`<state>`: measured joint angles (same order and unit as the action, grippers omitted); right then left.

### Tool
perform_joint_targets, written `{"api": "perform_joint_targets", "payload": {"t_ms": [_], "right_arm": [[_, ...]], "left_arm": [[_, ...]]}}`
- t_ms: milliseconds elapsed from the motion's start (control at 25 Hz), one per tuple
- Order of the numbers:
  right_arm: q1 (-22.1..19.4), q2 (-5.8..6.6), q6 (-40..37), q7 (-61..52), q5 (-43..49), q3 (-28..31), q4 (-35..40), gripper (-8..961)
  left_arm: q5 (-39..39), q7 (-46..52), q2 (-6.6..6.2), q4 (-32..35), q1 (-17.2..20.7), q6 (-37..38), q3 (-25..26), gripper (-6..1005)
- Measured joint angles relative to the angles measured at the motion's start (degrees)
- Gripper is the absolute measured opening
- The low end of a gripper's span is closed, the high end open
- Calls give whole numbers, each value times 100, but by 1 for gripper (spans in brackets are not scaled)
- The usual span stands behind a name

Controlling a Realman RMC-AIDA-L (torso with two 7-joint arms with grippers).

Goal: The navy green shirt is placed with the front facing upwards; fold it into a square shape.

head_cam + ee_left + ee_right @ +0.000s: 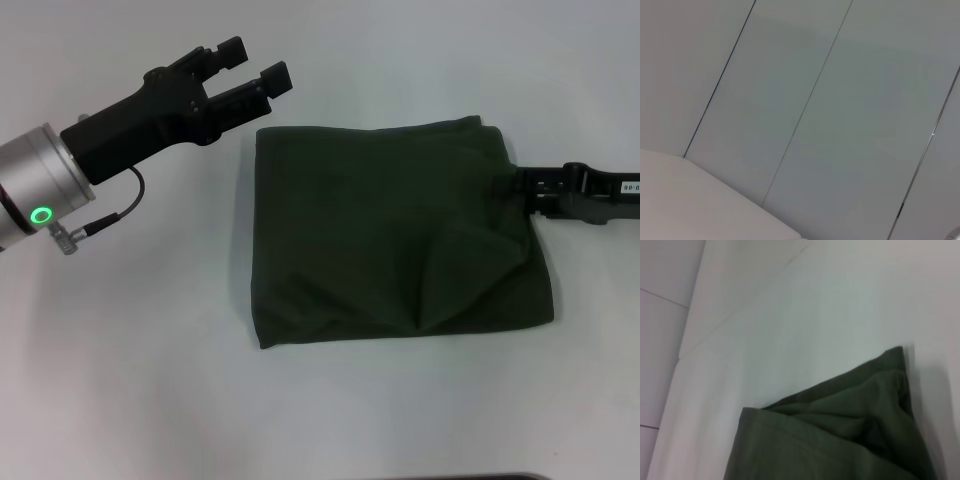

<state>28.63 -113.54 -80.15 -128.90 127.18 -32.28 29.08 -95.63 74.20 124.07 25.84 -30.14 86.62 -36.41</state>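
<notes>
Head view: left gripper [243, 70] fingers parted, empty, just beside the folded shirt [390, 235]; right gripper [520, 185] touches its edge, grip unclear.

Left arm raised and free, right arm low at the cloth's edge.

The black two-fingered left hand [247, 68] on its silver-cuffed arm hovers over the counter at the far left, fingers parted with a clear gap, a green ring lit on the wrist. The slim black right hand [520, 187] reaches in flat from the right; its fingertips are hidden.
</notes>
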Motion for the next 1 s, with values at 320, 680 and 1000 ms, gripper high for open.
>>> {"api": "perform_joint_targets", "payload": {"t_ms": [320,680,1000], "right_arm": [[-125,15,-273,-10,-33,50,24,720],[-2,-85,50,41,-45,71,-11,718],[129,-181,301,54,-35,59,-17,713]], "left_arm": [[3,-79,4,-14,-29,-9,-33,887],[3,-82,2,-18,-48,28,-19,887],[2,-99,1,-18,-45,12,-6,888]]}}
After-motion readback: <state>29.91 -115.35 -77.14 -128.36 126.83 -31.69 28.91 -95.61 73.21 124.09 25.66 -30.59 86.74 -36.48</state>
